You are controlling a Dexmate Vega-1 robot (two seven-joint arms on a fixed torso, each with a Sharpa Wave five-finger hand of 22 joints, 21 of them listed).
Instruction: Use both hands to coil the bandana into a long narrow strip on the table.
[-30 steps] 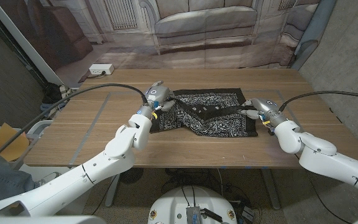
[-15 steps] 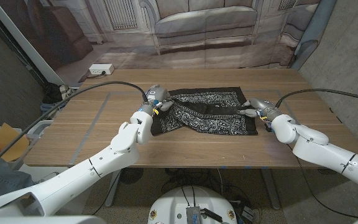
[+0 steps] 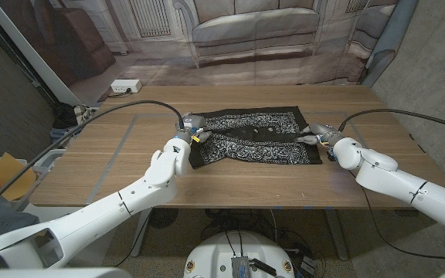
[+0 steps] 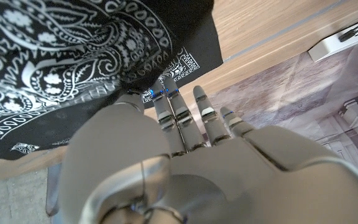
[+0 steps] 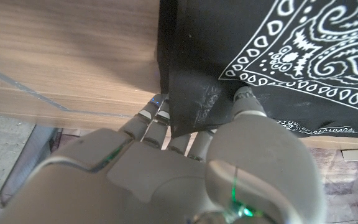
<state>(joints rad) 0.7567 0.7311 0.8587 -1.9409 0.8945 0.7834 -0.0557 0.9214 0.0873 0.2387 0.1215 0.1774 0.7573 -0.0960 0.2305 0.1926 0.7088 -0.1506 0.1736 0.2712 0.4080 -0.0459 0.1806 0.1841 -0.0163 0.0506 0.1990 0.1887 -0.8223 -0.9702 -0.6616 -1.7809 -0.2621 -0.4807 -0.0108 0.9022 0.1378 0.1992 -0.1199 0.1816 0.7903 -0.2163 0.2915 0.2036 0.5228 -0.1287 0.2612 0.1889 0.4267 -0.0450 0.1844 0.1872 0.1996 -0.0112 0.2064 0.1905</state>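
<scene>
In the head view the bandana (image 3: 255, 137) lies partly folded on the wooden counter (image 3: 91, 166), black with white paisley, its near part lying in a roughly straight, flat fold between the two hands. The left hand (image 3: 189, 130) sits at the cloth's left end and the right hand (image 3: 321, 135) at its right end; both are small here, and the fingers cannot be made out, so the grip is not clear from this view. In the left wrist view the left hand (image 4: 185, 162) has its fingers (image 4: 166, 112) straight and close together, their tips at or under the cloth's edge; the thumb side runs into the folds of the bandana (image 4: 61, 68), and whether cloth is pinched there is hidden. In the right wrist view the right hand (image 5: 185, 162) pinches the edge of the bandana (image 5: 278, 62): a flap of black cloth passes between the thumb on top and the fingers (image 5: 151, 115) beneath, whose tips are partly covered.
</scene>
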